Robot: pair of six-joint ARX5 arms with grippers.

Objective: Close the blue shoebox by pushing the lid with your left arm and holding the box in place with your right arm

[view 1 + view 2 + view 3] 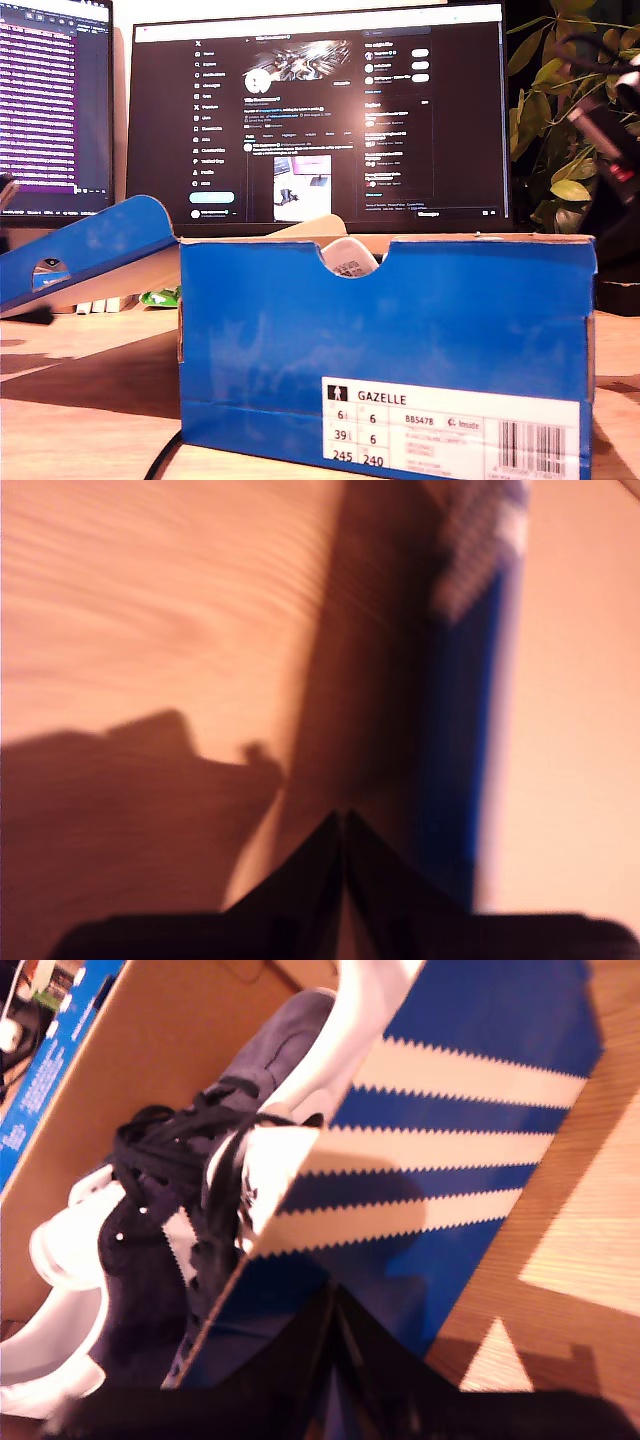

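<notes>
Right in front of you in the exterior view stands the blue shoebox (400, 330), its labelled end wall facing the camera and a pale shoe (345, 260) peeking through the thumb notch at its rim. Its lid (90, 250) is not shut: it hangs open toward the exterior view's left, tilted and raised, so it needs a push over the top before the box closes.

Your second gripper (335, 1305) has its fingers pressed together, holding nothing, and sits just at the striped blue side wall of the box; from there it looks placed to brace that wall so the box does not slide when the lid is pushed, though you cannot tell whether it touches yet. Inside, the second wrist view shows dark sneakers (170, 1260) with black laces and white soles lying low enough, by the look of it, not to block the lid.

Your first gripper (343, 825) also has its fingers closed on nothing. It points down at bare wood with a blue edge, blurred, just beside it; you cannot tell whether that is lid or box wall.

Everything rests on a light wooden tabletop (90, 400). Behind it stand two lit monitors (320, 110) and, at the exterior view's right, a leafy plant (560, 120)
</notes>
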